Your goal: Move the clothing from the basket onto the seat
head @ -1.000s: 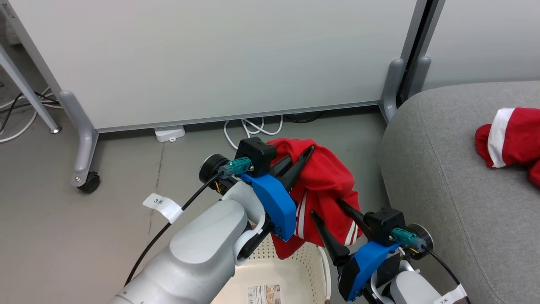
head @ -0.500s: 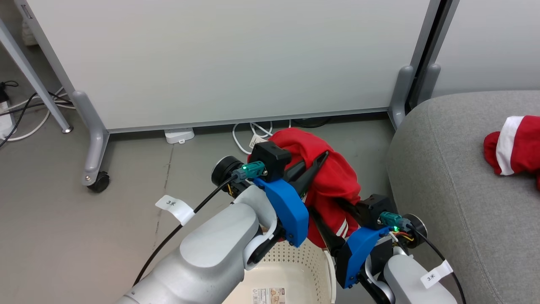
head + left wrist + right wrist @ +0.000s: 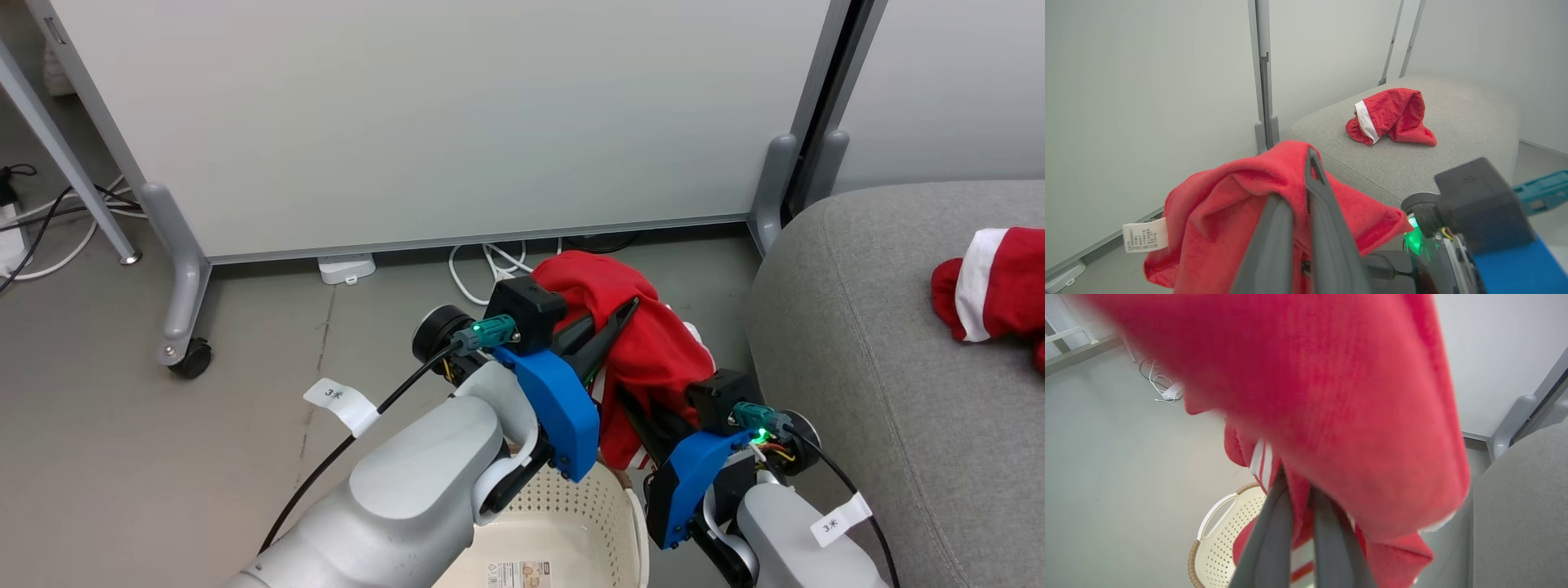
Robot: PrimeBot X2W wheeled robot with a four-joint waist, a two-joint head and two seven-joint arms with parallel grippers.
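A red garment with thin white stripes point(image 3: 653, 343) hangs in the air above the far end of the cream basket point(image 3: 604, 506). My left gripper point(image 3: 624, 314) is shut on its upper folds, seen close in the left wrist view point(image 3: 1298, 179) with a white care label beside it. My right gripper point(image 3: 633, 404) is shut on the lower part of the same garment; in the right wrist view the fingers point(image 3: 1274, 522) pinch red cloth point(image 3: 1351, 396) over the basket point(image 3: 1220, 535). A second red garment with a broad white band point(image 3: 1000, 278) lies on the grey seat point(image 3: 882, 343), to the right.
A white partition panel on grey feet with a castor point(image 3: 184, 355) stands behind the basket. White cables point(image 3: 482, 261) and a small white box point(image 3: 347, 268) lie at its base. The grey floor spreads to the left.
My right gripper has moved in under the hanging garment and shut on its lower part. The left gripper keeps its hold. The head camera has shifted slightly.
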